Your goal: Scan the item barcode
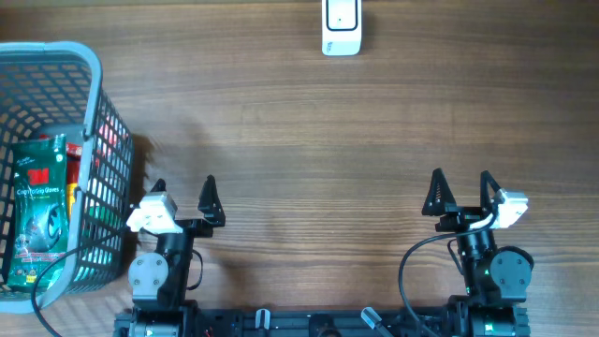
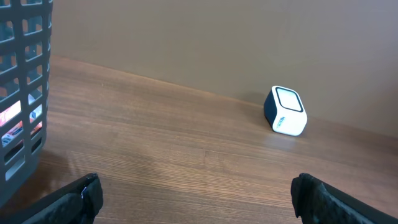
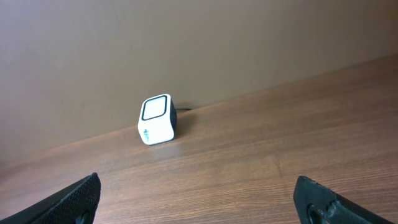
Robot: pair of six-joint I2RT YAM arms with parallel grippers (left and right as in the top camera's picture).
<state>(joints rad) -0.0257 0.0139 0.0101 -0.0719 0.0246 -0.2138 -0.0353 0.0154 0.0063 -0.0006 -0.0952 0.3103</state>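
A white barcode scanner (image 1: 341, 28) with a dark window stands at the far edge of the table; it shows as the scanner (image 2: 286, 111) in the left wrist view and the scanner (image 3: 157, 119) in the right wrist view. A green packaged item (image 1: 39, 211) lies in the grey basket (image 1: 92, 131) at the left. My left gripper (image 1: 183, 192) is open near the front edge, just right of the basket, holding nothing. Open and empty too, my right gripper (image 1: 460, 191) sits at the front right. Bare wood lies between both pairs of fingers.
Red and yellow packages (image 1: 110, 140) lie in the basket beside the green one. The basket wall (image 2: 22, 93) fills the left edge of the left wrist view. A brown wall rises behind the scanner.
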